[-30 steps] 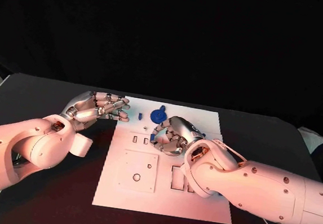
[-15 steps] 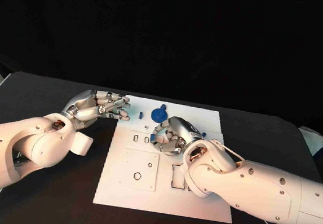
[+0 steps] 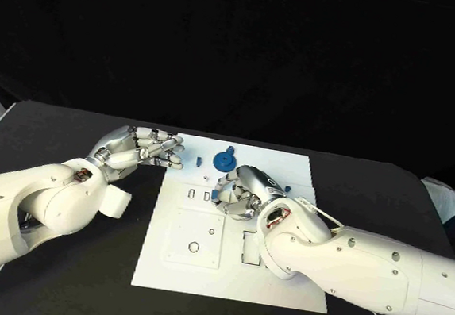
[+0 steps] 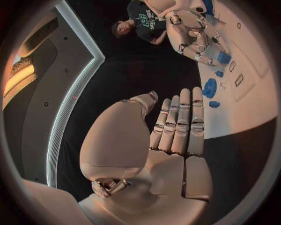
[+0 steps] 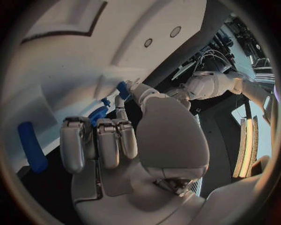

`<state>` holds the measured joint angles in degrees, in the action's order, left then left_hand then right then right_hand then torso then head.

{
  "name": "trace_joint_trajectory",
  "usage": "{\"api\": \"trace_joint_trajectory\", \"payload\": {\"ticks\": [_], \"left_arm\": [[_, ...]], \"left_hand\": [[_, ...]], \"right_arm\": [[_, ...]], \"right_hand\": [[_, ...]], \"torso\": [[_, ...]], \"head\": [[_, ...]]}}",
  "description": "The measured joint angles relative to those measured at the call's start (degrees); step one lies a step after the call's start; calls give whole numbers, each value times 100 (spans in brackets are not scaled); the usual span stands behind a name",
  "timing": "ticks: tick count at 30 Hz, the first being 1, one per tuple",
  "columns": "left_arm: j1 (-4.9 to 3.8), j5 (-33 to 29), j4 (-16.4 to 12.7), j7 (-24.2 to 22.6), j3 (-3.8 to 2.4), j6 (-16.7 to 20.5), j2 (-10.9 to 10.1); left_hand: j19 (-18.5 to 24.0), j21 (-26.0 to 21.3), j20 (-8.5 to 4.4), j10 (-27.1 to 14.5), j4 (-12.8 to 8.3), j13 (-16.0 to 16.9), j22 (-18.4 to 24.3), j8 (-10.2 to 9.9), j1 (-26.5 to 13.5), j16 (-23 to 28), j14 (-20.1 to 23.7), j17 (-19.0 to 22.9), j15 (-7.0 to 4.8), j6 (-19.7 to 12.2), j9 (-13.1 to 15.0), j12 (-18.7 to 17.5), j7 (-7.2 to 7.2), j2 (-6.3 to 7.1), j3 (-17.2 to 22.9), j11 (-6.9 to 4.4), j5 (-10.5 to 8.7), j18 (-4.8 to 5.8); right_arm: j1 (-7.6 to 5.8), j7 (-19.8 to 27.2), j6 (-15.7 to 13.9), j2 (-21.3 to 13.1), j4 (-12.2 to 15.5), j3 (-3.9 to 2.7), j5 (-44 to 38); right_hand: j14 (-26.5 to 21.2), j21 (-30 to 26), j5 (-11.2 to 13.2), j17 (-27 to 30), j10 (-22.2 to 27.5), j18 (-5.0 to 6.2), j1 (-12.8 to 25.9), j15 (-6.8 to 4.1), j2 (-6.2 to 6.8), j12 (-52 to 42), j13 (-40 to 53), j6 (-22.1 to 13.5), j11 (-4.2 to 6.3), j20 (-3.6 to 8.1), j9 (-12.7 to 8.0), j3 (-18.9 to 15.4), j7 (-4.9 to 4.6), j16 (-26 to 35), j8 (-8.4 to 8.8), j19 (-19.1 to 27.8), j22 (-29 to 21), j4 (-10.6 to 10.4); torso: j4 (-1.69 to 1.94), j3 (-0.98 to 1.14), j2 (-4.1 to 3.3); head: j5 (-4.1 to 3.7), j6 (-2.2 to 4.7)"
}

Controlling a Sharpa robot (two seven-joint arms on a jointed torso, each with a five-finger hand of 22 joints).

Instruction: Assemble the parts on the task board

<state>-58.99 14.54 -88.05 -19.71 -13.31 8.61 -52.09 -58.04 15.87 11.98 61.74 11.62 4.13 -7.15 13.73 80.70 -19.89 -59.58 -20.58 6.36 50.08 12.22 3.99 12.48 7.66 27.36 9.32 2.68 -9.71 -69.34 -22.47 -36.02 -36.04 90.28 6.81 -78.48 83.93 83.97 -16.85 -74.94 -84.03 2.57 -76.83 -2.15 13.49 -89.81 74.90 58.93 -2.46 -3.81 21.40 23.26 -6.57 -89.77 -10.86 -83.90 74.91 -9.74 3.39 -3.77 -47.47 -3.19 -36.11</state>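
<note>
1. Since the earlier frame the right hand [image 3: 241,191] has edged slightly toward 6 o'clock on the task board [image 3: 277,289]; the left hand [image 3: 142,149] has barely shifted.
2. Head view: the left hand hovers over the board's 10 o'clock corner and the dark worktop [image 3: 57,292], fingers loosely together, grasping nothing. A round blue part [image 3: 224,159] lies near the board's 12 o'clock edge, with a small blue part [image 3: 197,159] just at its 9 o'clock. The right hand sits at 6 o'clock of the round part, fingers curled above the board.
3. Left wrist view: the left hand's fingers [image 4: 181,124] lie straight and side by side, released.
4. Right wrist view: the right hand's fingers [image 5: 99,140] are bent inward; whether they grasp the blue piece beside them I cannot tell.
</note>
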Motion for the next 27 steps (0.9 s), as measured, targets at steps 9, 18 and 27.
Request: {"api": "trace_joint_trajectory", "payload": {"ticks": [9,18,27], "left_arm": [[0,0,-1,5,0,-6,1],[0,0,-1,8,0,-12,-3],[0,0,3,12,0,-18,0]], "left_hand": [[0,0,0,0,0,0,0,0,0,0,0,0,0,0,0,0,0,0,0,0,0,0],[0,0,0,0,0,0,0,0,0,0,0,0,0,0,0,0,0,0,0,0,0,0],[0,0,0,0,0,0,0,0,0,0,0,0,0,0,0,0,0,0,0,0,0,0]], "right_arm": [[12,0,0,42,-58,1,-8],[27,0,3,57,-111,4,-15],[31,8,5,55,-115,6,-24]], "right_hand": [[0,0,0,0,0,0,0,0,0,0,0,0,0,0,0,0,0,0,0,0,-1,0],[0,0,-15,1,0,0,0,0,0,0,0,0,0,0,0,0,0,0,0,0,4,0],[0,-22,-25,1,0,0,45,0,46,12,5,-70,0,0,-1,0,-31,0,0,0,3,0]], "torso": [[5,-1,-1],[-1,-2,-3],[-4,-2,-2]], "head": [[7,-3],[21,-16],[15,-29]]}}
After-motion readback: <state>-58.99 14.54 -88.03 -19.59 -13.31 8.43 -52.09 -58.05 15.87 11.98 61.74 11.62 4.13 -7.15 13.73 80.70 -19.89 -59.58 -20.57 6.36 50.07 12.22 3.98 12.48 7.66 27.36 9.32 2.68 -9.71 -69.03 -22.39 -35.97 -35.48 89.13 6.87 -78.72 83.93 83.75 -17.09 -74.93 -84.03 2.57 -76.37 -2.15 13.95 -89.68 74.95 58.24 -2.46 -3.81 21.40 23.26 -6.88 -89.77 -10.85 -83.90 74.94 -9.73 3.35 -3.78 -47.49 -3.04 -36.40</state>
